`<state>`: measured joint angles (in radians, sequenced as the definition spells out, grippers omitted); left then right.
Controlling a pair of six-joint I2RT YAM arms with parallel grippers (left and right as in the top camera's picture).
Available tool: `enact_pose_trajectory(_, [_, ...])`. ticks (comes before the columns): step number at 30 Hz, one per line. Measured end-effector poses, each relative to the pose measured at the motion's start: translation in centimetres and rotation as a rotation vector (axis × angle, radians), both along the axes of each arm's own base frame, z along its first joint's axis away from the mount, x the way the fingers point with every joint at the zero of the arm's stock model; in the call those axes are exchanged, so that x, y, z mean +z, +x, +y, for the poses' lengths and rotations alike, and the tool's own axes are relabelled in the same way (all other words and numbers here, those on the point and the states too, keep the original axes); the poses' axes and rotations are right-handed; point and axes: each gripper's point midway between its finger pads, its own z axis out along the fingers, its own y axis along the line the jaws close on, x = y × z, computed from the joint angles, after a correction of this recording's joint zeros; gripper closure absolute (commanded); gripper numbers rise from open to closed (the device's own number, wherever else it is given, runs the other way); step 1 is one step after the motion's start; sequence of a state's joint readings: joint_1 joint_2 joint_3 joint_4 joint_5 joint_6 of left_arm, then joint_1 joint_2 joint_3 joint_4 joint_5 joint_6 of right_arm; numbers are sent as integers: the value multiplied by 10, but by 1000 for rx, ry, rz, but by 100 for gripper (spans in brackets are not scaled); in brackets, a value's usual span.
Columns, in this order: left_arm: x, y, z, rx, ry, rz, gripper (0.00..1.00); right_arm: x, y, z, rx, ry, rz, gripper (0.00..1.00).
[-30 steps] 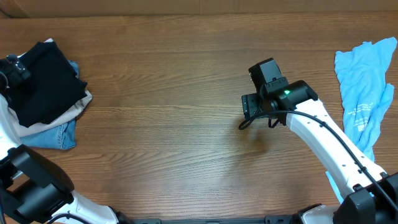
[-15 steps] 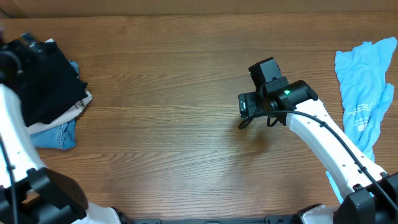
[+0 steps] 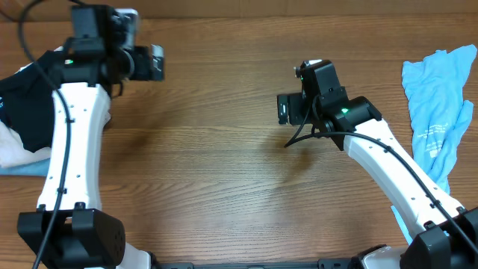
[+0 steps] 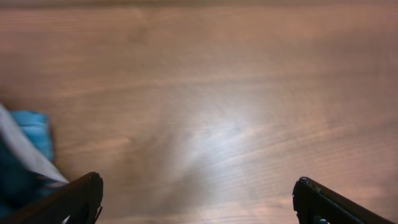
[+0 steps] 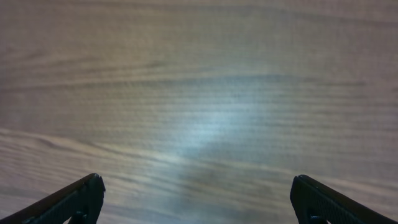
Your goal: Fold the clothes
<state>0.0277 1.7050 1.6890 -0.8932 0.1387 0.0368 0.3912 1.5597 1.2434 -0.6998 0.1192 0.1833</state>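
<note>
Left gripper (image 4: 198,186): fingers (image 4: 81,196) spread wide, nothing between them, bare wood table (image 3: 209,164) below. In the overhead view it sits at the far left of the table, pointing right.

Right gripper (image 5: 196,183): also spread wide and empty, over bare wood right of centre.

Black shirt (image 3: 22,112): folded flat at the left table edge, partly hidden behind the left arm. Neither gripper touches it.

White cloth (image 3: 15,149) and blue cloth (image 3: 26,169) lie at its near side; whether they run under it, can't tell.

Light blue shirt (image 3: 437,97): crumpled at the right edge, well apart from the right gripper.
</note>
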Motion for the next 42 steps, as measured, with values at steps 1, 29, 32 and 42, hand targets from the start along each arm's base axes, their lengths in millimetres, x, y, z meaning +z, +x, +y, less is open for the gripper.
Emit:
enact_pose_trajectory(1, [-3, -4, -6, -13, 1, 18, 0, 2, 3, 0, -1, 7, -13, 0])
enact_pose_trajectory(29, [-32, -143, -13, 28, -19, 538, 0, 89, -64, -39, -83, 101, -104, 0])
enact_pose_trajectory(32, [-8, -156, -13, 26, -22, 395, 0, 120, -81, -46, -106, 149, -192, 0])
enact_pose_trajectory(42, [82, -241, -12, -7, -8, -354, 0, 129, -140, -82, -189, 223, -413, 0])
